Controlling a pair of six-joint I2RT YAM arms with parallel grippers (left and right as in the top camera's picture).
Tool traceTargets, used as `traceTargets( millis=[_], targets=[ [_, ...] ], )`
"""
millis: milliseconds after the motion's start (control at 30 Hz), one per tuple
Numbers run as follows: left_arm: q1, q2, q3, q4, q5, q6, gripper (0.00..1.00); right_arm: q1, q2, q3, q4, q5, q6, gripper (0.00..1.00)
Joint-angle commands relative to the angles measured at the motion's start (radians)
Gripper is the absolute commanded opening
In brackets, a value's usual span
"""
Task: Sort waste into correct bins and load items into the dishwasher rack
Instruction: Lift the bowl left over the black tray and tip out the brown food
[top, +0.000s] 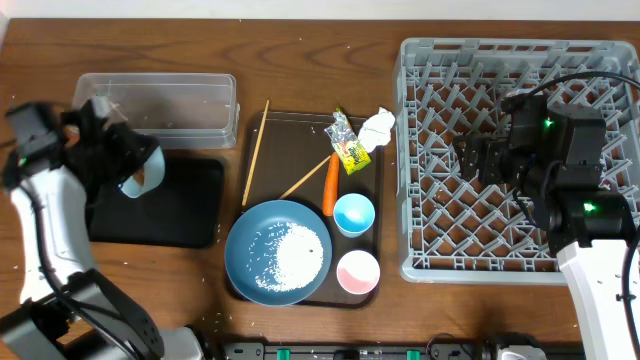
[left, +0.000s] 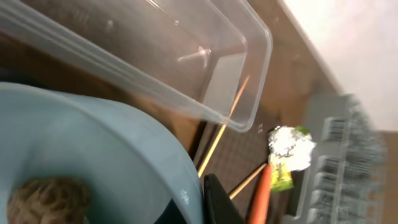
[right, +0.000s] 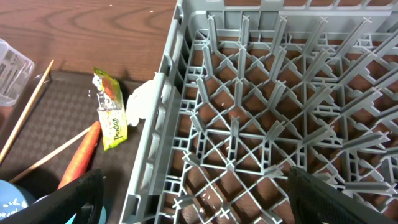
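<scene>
Room is tight on the left, where the clear tub (top: 155, 78), black tray (top: 180, 215) and brown tray (top: 290, 140) sit close together. The left claw (top: 118, 150) is shut on the tilted blue bowl (top: 143, 170), one brown lump (left: 46, 199) inside, over the black tray's top edge. The right claw (top: 478, 158) hangs wide open and empty over the rack (top: 420, 150). The brown tray holds one plate (top: 250, 235) of rice (top: 295, 255), one blue cup (top: 353, 213), one pink cup (top: 358, 271), two chopsticks (top: 256, 150), one carrot (top: 329, 185), one wrapper (top: 346, 143) and one paper wad (top: 376, 127).
</scene>
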Motion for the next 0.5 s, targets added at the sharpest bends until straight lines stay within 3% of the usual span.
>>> traceTargets(
  millis=[0, 200, 467],
  targets=[
    [0.103, 0.012, -0.097, 0.09, 0.26, 0.019, 0.06, 0.001, 0.001, 0.02, 0.002, 0.003, -0.012, 0.88],
    [0.245, 0.012, -0.272, 0.343, 0.428, -0.06, 0.06, 0.001, 0.001, 0.02, 0.019, 0.003, -0.012, 0.89],
    [0.325, 0.013, -0.373, 0.549, 0.631, -0.025, 0.07, 0.001, 0.001, 0.02, 0.021, 0.003, -0.012, 0.89]
  ],
)
